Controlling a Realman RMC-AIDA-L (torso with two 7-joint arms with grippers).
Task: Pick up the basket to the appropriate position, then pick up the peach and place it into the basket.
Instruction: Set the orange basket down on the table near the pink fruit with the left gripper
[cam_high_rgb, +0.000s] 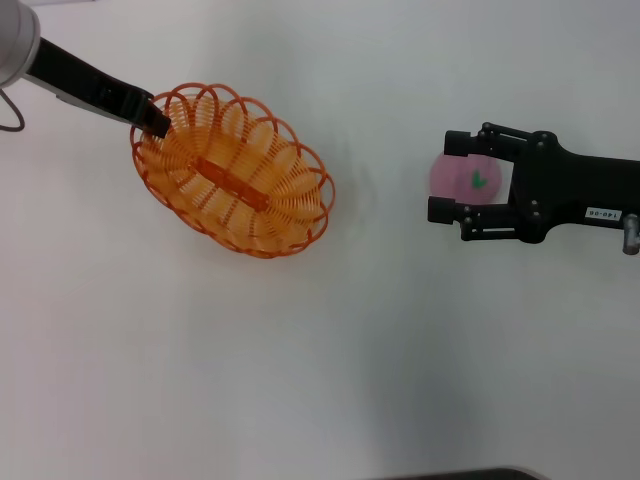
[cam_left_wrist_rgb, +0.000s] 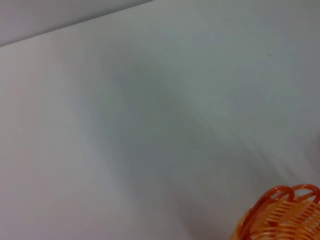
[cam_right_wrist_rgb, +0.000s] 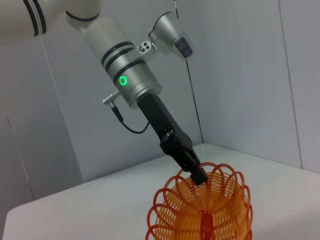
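Left claw (cam_high_rgb: 160, 124) is clenched on the looped rim of the basket (cam_high_rgb: 232, 170) at its far-left end; the right wrist view confirms the fingers pinching one rim loop. Basket sits left of centre on the white tabletop (cam_high_rgb: 300, 380), long axis running diagonally; cannot tell whether it is resting flat or lifted slightly. Right claw (cam_high_rgb: 462, 178) is released, its fingers spread open well above the peach (cam_high_rgb: 466, 177), which lies well apart from the basket on the right side of the tabletop; there is no contact between pads and peach. Judgement: basket positioning is under way, peach grasp not yet made. Risks: the grip on a single thin rim loop is off-centre, so the basket may swing, tilt or slip out when moved; the peach is round and may roll away if one finger touches first, or squirt out under an uneven close.
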